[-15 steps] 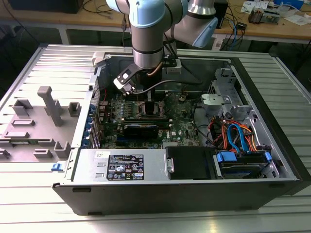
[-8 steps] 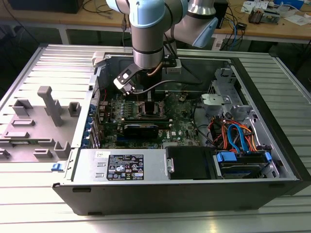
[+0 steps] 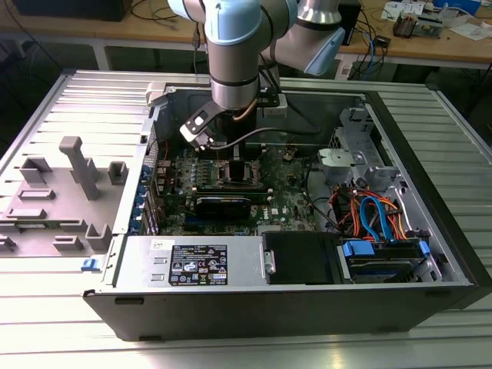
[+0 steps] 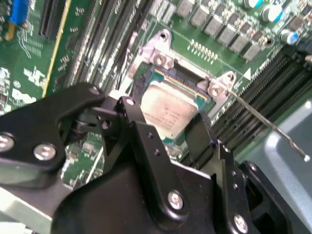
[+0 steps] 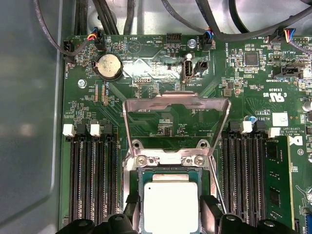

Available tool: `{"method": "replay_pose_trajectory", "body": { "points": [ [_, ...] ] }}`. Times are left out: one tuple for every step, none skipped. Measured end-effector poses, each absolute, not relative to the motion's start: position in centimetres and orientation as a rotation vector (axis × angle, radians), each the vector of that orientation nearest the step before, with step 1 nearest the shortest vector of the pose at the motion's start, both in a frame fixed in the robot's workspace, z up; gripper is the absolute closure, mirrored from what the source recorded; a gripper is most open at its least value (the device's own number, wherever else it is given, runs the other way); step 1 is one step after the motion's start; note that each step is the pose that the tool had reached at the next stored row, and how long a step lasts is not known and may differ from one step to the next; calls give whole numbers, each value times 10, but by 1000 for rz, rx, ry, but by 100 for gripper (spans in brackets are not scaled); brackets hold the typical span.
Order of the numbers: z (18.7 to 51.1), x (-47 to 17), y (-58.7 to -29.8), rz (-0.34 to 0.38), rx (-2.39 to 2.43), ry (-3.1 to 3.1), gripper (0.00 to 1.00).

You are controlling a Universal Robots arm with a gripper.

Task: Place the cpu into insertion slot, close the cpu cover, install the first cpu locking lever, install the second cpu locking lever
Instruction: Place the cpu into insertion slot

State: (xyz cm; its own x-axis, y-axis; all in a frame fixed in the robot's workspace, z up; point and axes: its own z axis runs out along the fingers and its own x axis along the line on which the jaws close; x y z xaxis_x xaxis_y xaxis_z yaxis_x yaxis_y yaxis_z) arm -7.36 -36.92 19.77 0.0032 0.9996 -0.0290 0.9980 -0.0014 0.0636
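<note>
The cpu (image 5: pixel 170 192), a flat square chip with a dull silver top, lies level in the insertion slot (image 5: pixel 165 159) on the green board. My gripper (image 5: pixel 171 205) straddles it, one black finger (image 5: pixel 132 212) against one edge and the other against the opposite edge. The second wrist view shows the same grip: the cpu (image 4: pixel 168 109) sits between the fingers of the gripper (image 4: pixel 165 118). The cpu cover (image 5: pixel 175 103), a thin silver frame, stands flipped up off the slot. A thin locking lever (image 4: pixel 265 124) sticks out, raised off the board. In the exterior view the gripper (image 3: pixel 234 157) reaches down into the case.
Long black memory slots (image 5: pixel 92 180) flank the socket on both sides. A black card (image 3: pixel 223 204) lies in front of it. The case walls (image 3: pixel 254 304), a drive bay with orange and blue cables (image 3: pixel 377 219), and a grey fixture (image 3: pixel 73 181) on the exterior view's left surround the work.
</note>
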Motion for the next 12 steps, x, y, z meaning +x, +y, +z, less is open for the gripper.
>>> {"method": "replay_pose_trajectory", "body": {
  "points": [
    [198,-74,-369,37,2177,2172,38],
    [198,-74,-369,37,2177,2172,38],
    [198,-73,-369,37,2177,2172,38],
    [198,-73,-369,37,2177,2172,38],
    [198,-73,-369,37,2177,2172,38],
    [198,-73,-369,37,2177,2172,38],
    [198,-73,-369,36,2177,2172,38],
    [198,-73,-369,36,2177,2172,38],
    [199,-73,-369,36,2177,2172,38],
    [200,-73,-369,35,2178,2172,38],
    [201,-73,-369,34,2178,2173,38],
    [202,-73,-369,33,2178,2173,38]
  ]
}}
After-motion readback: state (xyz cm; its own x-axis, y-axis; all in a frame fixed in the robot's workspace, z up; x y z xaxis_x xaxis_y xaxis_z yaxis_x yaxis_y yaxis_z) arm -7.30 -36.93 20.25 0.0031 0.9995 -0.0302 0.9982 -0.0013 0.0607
